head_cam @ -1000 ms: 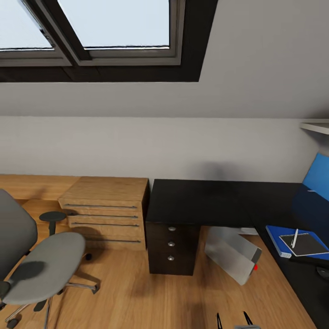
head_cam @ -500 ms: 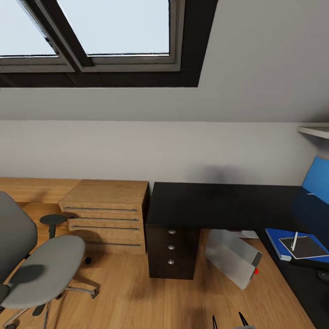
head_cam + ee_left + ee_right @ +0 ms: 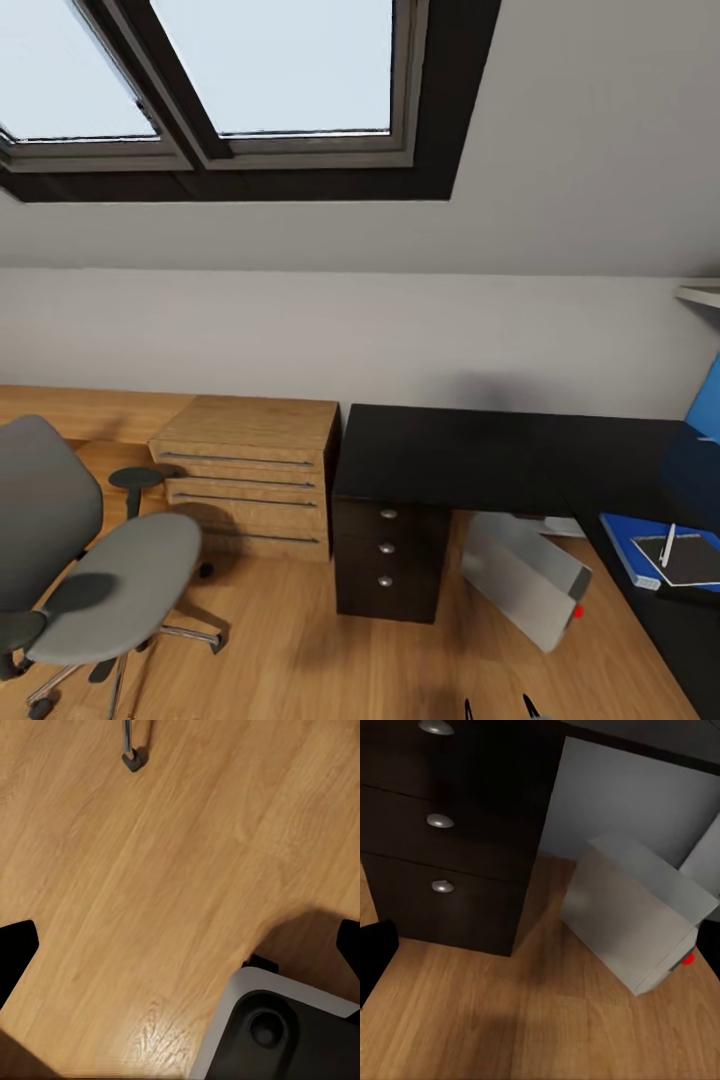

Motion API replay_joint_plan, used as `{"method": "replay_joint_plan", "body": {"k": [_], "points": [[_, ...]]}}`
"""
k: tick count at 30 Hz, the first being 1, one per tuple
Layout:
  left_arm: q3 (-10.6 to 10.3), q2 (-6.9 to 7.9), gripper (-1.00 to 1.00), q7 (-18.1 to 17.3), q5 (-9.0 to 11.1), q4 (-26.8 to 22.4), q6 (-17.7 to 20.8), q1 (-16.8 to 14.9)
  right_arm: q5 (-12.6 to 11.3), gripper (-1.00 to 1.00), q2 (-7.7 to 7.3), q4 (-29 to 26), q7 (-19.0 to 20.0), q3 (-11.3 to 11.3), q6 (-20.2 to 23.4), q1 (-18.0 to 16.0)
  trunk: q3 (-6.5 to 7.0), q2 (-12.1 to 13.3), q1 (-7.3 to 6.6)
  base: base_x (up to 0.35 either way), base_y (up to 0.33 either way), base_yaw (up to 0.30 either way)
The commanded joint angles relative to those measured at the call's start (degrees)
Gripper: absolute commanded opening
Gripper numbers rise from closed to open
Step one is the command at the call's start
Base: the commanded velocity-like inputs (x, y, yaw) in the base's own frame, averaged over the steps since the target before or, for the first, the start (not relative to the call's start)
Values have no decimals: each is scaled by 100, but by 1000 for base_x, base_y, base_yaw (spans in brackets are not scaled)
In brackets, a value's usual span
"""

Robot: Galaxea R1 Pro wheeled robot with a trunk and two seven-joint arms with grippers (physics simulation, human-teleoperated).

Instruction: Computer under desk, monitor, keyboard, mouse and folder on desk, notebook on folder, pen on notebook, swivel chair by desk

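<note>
The grey swivel chair [image 3: 100, 585] stands on the floor at the left, well apart from the black desk [image 3: 470, 455]. A silver computer tower [image 3: 525, 580] leans tilted under the desk, also in the right wrist view [image 3: 637, 915]. At the desk's right end a blue folder [image 3: 628, 540] carries a dark notebook [image 3: 692, 562] with a white pen [image 3: 668, 545] on it. A blue screen [image 3: 708, 405] is cut off by the right edge. My right gripper [image 3: 497, 710] [image 3: 540, 952] hangs open over the floor. My left gripper [image 3: 180, 945] is open above bare floor.
A wooden drawer unit [image 3: 250, 470] sits between chair and desk. The desk's own drawer block [image 3: 385, 565] [image 3: 442, 847] stands beside the tower. A chair caster [image 3: 133, 757] and my base [image 3: 277, 1027] show below the left wrist. A shelf [image 3: 702, 294] juts out at the right.
The whole picture has slid right and slightly down, so the camera has turned left and up. The chair shows more fully; the desk's right end is cut off further.
</note>
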Motion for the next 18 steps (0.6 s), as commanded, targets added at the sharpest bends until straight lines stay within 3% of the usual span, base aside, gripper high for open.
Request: {"method": "replay_joint_plan", "body": {"k": [1, 9, 13, 18], "points": [[-12, 0, 100, 3, 21, 10, -23, -4, -60, 100, 3, 6, -33, 42, -3, -3, -3, -8, 3, 0, 0, 236], [-34, -2, 100, -12, 15, 20, -34, -4, -163, 100, 4, -2, -33, 20, 9, -2, 14, -8, 3, 0, 0, 266], [-51, -5, 100, -21, -1, 27, -38, -4, -484, 100, 12, -11, -33, 8, 7, -3, 14, -8, 3, 0, 0, 286], [-53, -9, 100, -22, -3, 43, -39, -4, -538, 100, 13, -15, -33, 7, 7, -3, 14, -8, 3, 0, 0, 288]]}}
